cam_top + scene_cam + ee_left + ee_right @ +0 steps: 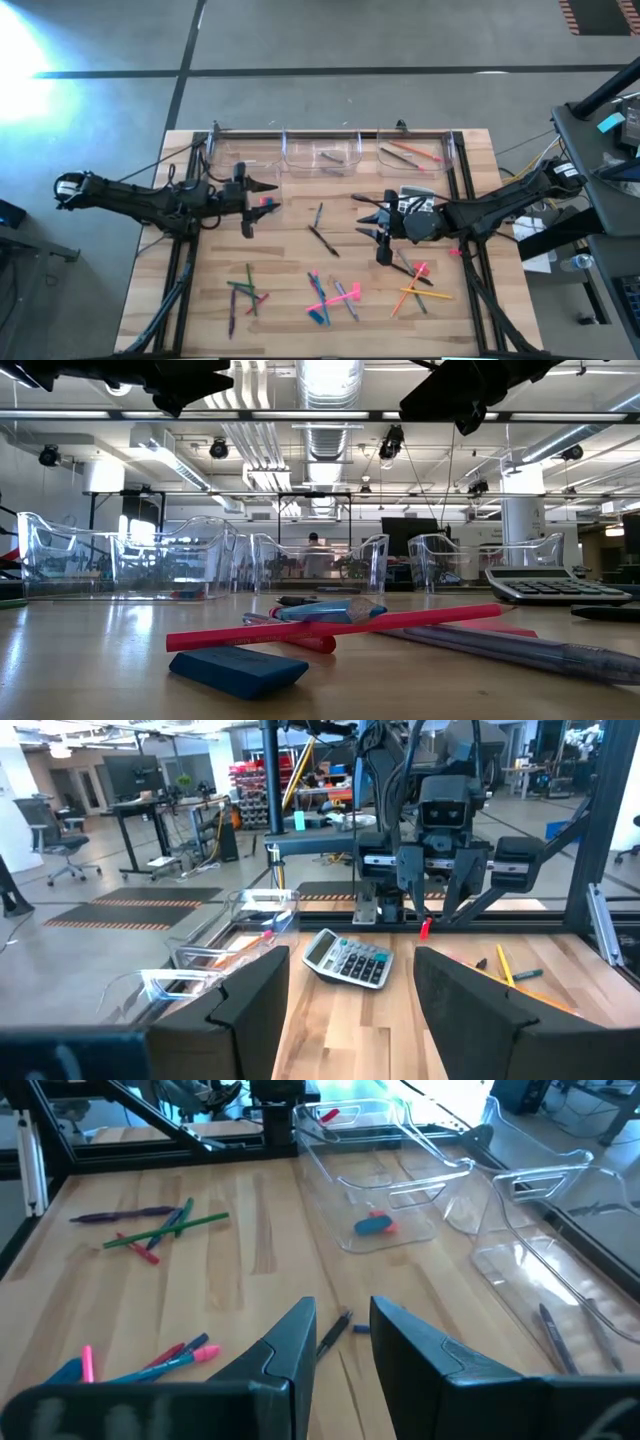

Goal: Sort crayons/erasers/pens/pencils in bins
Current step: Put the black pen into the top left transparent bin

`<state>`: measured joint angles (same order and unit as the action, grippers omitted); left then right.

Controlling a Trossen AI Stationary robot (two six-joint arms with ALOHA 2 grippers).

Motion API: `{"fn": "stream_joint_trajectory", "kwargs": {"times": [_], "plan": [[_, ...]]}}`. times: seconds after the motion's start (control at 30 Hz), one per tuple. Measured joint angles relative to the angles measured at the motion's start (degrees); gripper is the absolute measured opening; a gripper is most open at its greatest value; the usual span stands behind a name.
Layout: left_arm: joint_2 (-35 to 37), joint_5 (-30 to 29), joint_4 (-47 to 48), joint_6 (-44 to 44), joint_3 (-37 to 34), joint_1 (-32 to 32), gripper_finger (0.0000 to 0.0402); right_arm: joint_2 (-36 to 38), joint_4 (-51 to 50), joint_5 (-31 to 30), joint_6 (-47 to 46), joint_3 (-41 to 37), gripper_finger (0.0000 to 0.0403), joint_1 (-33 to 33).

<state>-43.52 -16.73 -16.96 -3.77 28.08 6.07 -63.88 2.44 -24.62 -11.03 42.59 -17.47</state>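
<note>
- I have both arms hovering over the tabletop (290, 280). My left hand (268, 195) sits near the leftmost bin (228, 155); the left wrist view shows its fingers (250, 1000) spread apart with nothing between them.
- My right hand (368, 222) hangs mid-table, beside the calculator (415, 203). Its fingers (290, 1345) stand a little apart and empty, above a dark pen (335, 1330) lying on the wood.
- Three clear bins line the far edge, with a fourth in front. In the right wrist view one holds a blue eraser with a pink one (374, 1224); another holds a couple of dark pens (555, 1335). From above, the rightmost bin (410, 153) carries a few thin sticks. So I judge sorting has begun.
- Most of it is left. A green and dark cluster (243, 292) lies front left, a pink and blue pile (330, 297) front centre, and orange and pink pencils (418, 288) front right. Two dark pens (320, 228) lie mid-table.
- The low view shows a blue eraser (238, 668) loose at the near edge, under a long red stick (335, 627).
- My guess: well under half done.
</note>
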Motion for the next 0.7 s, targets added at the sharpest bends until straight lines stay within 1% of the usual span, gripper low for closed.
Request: {"fn": "stream_joint_trajectory", "kwargs": {"times": [0.7], "plan": [[0.04, 0.00, -0.53, -1.57, 0.27, -0.04, 0.0201, 0.02, -0.46, 0.00, -0.98, -0.02, 0.0089, 0.00]]}}
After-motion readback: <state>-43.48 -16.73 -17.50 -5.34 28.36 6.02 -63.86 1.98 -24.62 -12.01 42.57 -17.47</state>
